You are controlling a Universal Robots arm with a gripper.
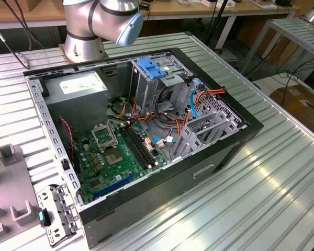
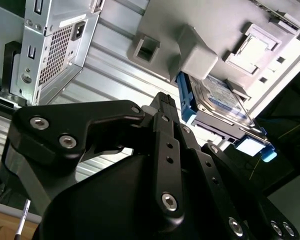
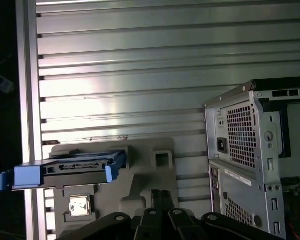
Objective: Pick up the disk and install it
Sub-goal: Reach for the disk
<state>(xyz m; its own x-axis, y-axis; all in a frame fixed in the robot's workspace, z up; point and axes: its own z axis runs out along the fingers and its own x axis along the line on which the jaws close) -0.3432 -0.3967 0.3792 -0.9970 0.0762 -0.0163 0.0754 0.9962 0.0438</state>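
The black two-fingered robot gripper (image 3: 161, 192) has its fingers drawn together, as far as this steep angle lets one judge, and it has hold of nothing. In both wrist views it hangs above a pale grey moulded plastic holder plate (image 3: 137, 182), clear of everything on it.

The disk, a flat dark hard drive framed by bright blue plastic rails (image 3: 70, 167), rests in that holder plate. It is near the gripper but not touching it. In the second wrist view the disk (image 2: 217, 100) shows its silver labelled face and lies tilted against a grey block.

The holder plate lies on a ribbed silver aluminium table (image 3: 140, 65). Beside it stands the perforated metal rear of an open black desktop computer case (image 3: 250, 150).

In the exterior view the case (image 1: 235, 141) lies on its side, its inside showing. From its centre:
- A green motherboard (image 1: 120, 151) lies toward seven o'clock.
- A grey boxed power supply (image 1: 76, 86) lies toward ten o'clock.
- A tall grey metal drive cage with a broad blue latch plate (image 1: 152, 68) lies toward twelve o'clock.
- The silver robot arm joint (image 1: 102, 18) rises beyond the case at eleven o'clock.
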